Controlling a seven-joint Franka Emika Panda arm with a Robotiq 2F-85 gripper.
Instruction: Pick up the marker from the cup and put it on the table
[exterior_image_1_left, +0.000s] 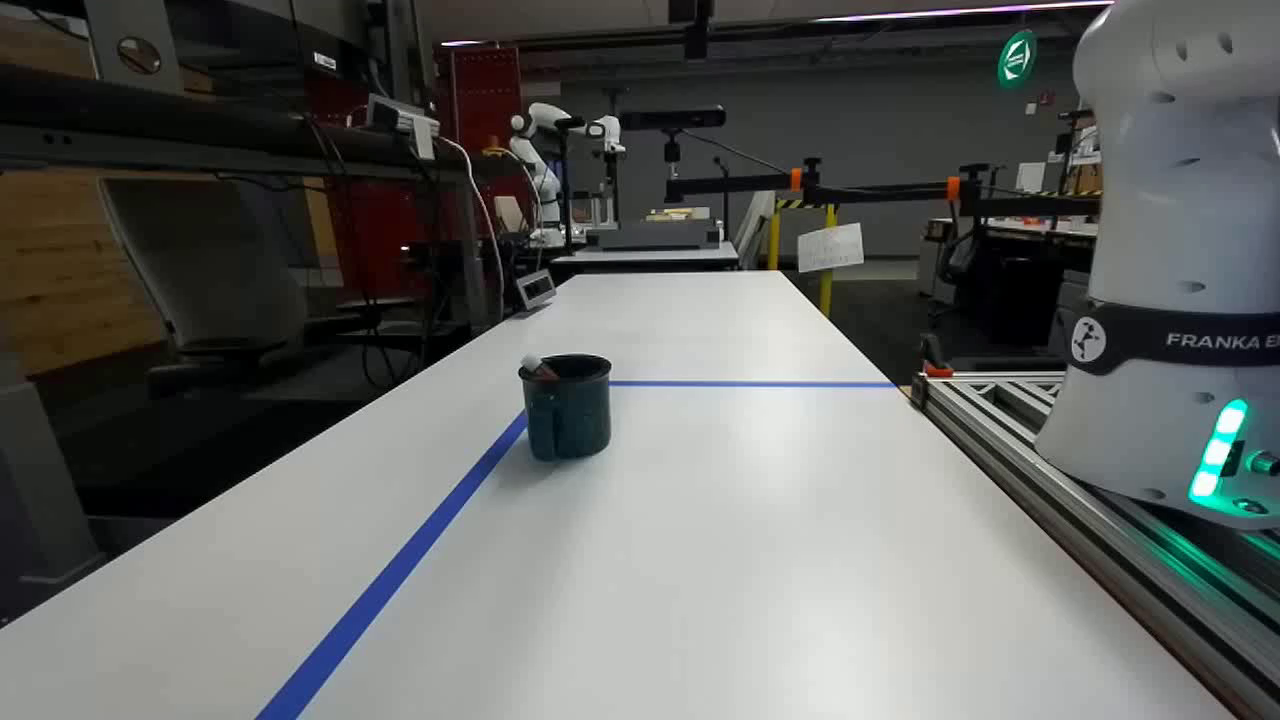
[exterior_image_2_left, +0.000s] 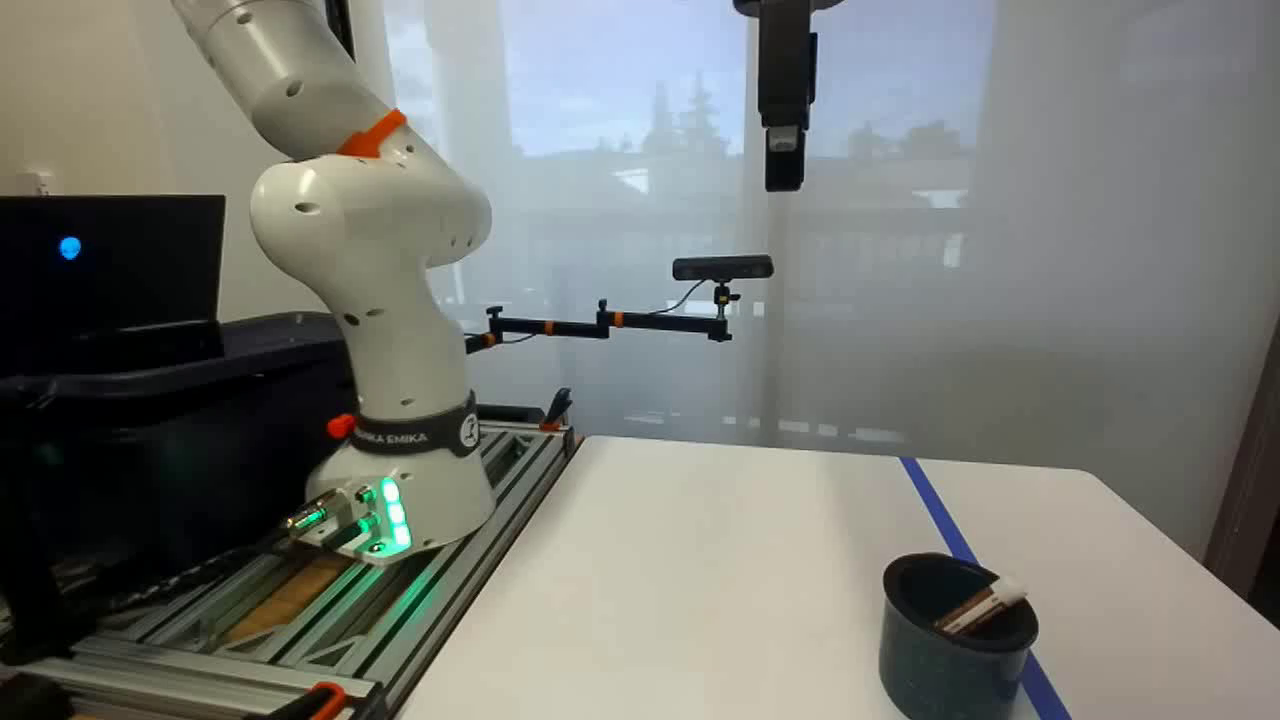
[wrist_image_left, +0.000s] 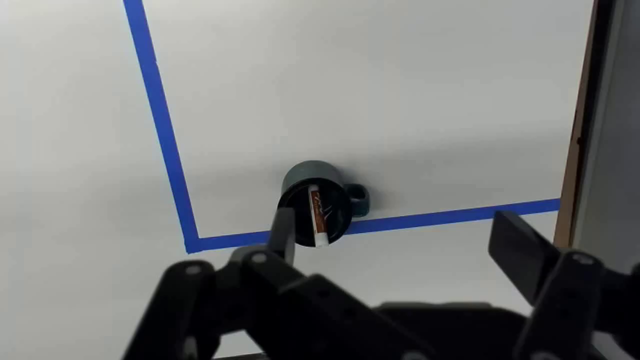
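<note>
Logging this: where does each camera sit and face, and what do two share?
Wrist view: behind the open gripper, looking down at the cup and marker; fingers show below.
Exterior view: above the table, looking along it; base and lower arm at right.
Exterior view: above it too, facing roughly the opposite way, toward a window shade; arm left, gripper top.
Both exterior views share cup, marker, base.

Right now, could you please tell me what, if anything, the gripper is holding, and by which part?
Nothing is held: the gripper is open, with nothing between its jaws, and the marker leans in the cup.
</note>
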